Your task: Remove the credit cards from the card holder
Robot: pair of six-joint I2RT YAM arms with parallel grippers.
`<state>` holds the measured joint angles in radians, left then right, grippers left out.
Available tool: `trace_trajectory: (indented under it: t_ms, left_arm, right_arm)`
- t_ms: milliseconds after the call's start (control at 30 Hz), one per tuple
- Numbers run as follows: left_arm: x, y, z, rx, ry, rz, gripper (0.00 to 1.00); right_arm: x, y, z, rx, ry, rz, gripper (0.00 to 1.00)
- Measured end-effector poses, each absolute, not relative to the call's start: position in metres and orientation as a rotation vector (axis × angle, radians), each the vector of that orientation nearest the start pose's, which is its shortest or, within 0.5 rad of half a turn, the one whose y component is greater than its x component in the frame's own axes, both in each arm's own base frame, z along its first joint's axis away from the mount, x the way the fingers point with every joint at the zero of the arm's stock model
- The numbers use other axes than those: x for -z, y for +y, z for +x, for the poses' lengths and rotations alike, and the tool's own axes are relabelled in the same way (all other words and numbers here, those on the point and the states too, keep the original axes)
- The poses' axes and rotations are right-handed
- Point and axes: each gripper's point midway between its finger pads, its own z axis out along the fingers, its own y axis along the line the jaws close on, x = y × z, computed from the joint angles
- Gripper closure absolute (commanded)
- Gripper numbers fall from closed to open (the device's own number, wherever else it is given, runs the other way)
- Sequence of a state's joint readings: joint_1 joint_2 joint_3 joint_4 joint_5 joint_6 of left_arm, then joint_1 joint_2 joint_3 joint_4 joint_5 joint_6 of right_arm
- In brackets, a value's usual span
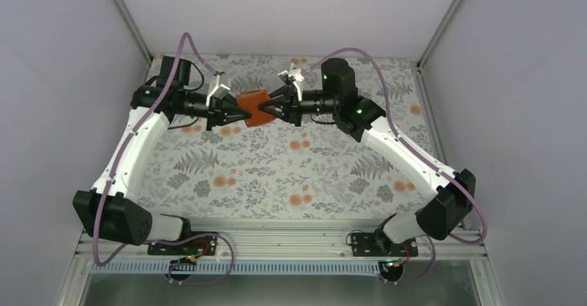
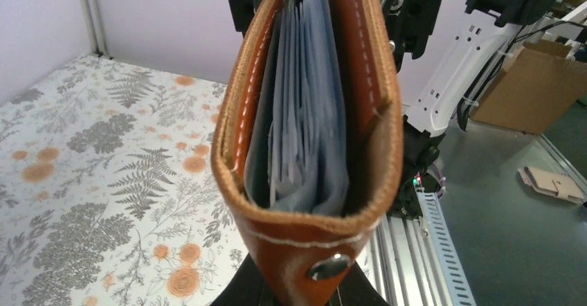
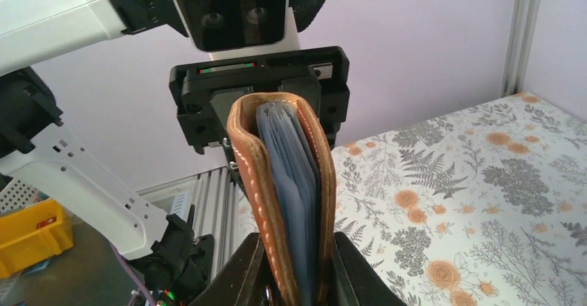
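Holding the holder (image 1: 256, 109) mid-air above the tabletop (image 1: 277, 174) - left fingers (image 1: 232, 115) clenched on one end, right fingers (image 3: 360, 282) opening at the other. Cards not discernible among the blue-grey pockets. Next - probably spread it open and pinch one card.

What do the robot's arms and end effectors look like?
The left arm and right arm have white shells, black joints and mauve cables. Green lights glow on the right one. The left end effector and right end effector are black.
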<state>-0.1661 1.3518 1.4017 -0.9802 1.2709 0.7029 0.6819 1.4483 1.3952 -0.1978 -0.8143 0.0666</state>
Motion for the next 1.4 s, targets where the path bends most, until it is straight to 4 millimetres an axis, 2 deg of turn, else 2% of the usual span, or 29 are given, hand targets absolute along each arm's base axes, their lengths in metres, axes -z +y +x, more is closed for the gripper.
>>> trace_trajectory:
  t_ms: [33,67,100,200,333,567,733,833,1000,1100,1400]
  left_arm:
    - [-0.343,-0.208,0.248,1.21,1.561,1.242,0.98]
    - [-0.343,-0.208,0.248,1.212,1.563,1.24,0.98]
    - [-0.344,-0.208,0.249,1.211,1.561,1.239,0.98]
    - [-0.343,-0.207,0.257,1.188,1.588,1.215,0.97]
    - [-0.334,-0.203,0.282,1.096,1.689,1.135,0.98]
    - [-0.321,-0.199,0.304,1.02,1.81,1.021,0.98]
    - [-0.317,-0.196,0.311,0.991,1.84,0.987,0.98]
    - [-0.315,-0.195,0.314,0.983,1.856,0.975,0.97]
    - [-0.315,-0.195,0.317,0.975,1.858,0.967,0.98]
    - [-0.313,-0.193,0.318,0.962,1.87,0.958,0.98]
    - [-0.31,-0.19,0.322,0.94,1.892,0.943,0.98]
  right_arm:
    - [-0.375,0.363,0.25,-1.247,1.561,-1.129,0.43]
    - [-0.374,0.363,0.252,-1.242,1.576,-1.113,0.36]
    - [-0.374,0.362,0.259,-1.209,1.603,-1.072,0.35]
    - [-0.372,0.357,0.286,-1.088,1.711,-0.905,0.4]
    - [-0.365,0.347,0.308,-0.941,1.816,-0.71,0.42]
    - [-0.364,0.33,0.321,-0.663,1.85,-0.466,0.53]
    - [-0.369,0.351,0.302,-0.665,1.802,-0.547,0.62]
    - [-0.377,0.357,0.299,-0.689,1.765,-0.554,0.67]
    - [-0.37,0.373,0.313,-0.676,1.787,-0.546,0.71]
    - [-0.354,0.384,0.32,-0.667,1.821,-0.559,0.71]
    - [-0.346,0.384,0.33,-0.625,1.866,-0.516,0.73]
